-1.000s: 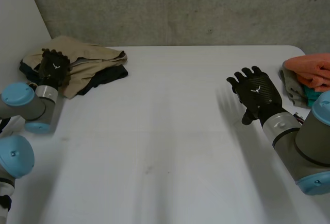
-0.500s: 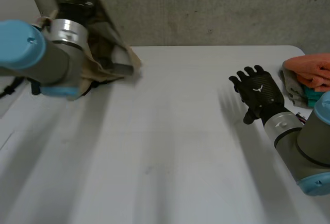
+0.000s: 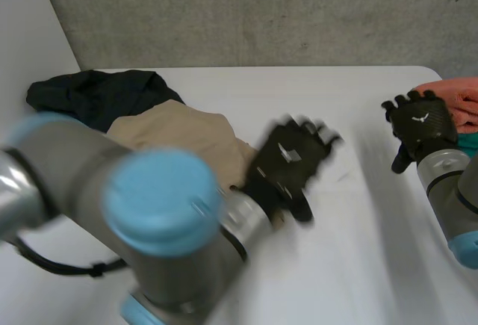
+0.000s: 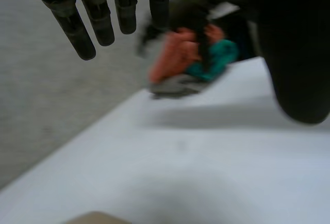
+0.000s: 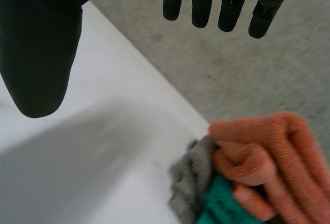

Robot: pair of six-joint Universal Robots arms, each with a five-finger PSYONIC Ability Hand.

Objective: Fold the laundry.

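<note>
Since tan cloth lies crumpled mid-way on surface, just behind left hand on its wrist side, left hand is clearly the nearer one. Meanwhile right hand is well apart from it, beside pile at the right edge. Cloth's long axis runs roughly across the head view, one end by dark cloth, other end at left hand. Seen from the wrist, left fingers are straight and spread, point away from tan cloth toward pile and hold nothing. Likewise right fingers are straight and empty, near pile, no contact seen. Likely next: left hand turns back onto cloth's near edge.
</note>
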